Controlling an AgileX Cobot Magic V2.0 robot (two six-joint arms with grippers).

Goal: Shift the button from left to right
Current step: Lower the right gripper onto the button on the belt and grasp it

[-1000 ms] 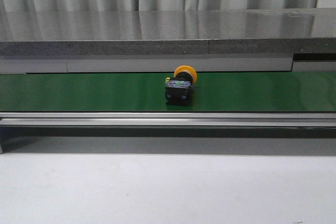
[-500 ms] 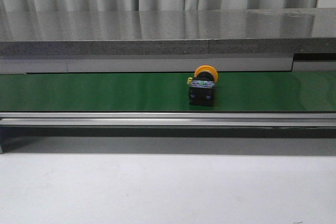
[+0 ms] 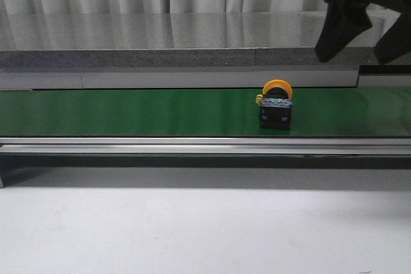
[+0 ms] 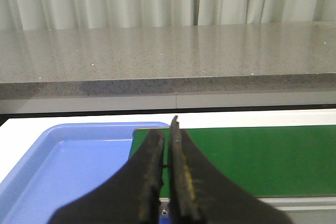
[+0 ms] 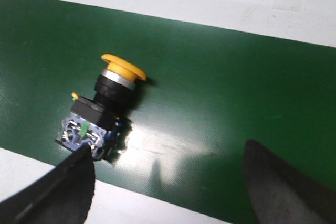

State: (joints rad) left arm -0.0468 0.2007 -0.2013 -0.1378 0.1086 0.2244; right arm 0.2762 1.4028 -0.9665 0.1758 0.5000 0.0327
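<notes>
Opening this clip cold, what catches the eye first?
The button, yellow-orange cap on a black body, lies on its side on the green belt, right of centre. Above it, at the front view's upper right, hangs the right tool, open. The left tool is shut beside a blue tray.

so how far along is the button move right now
Done: nothing gripped yet. The button lies on its side on the green belt, right of centre. In hand: the right claw hangs open above it, up and to its right. Left: descend, grasp, carry it right. The left claw sits shut by the blue tray.
</notes>
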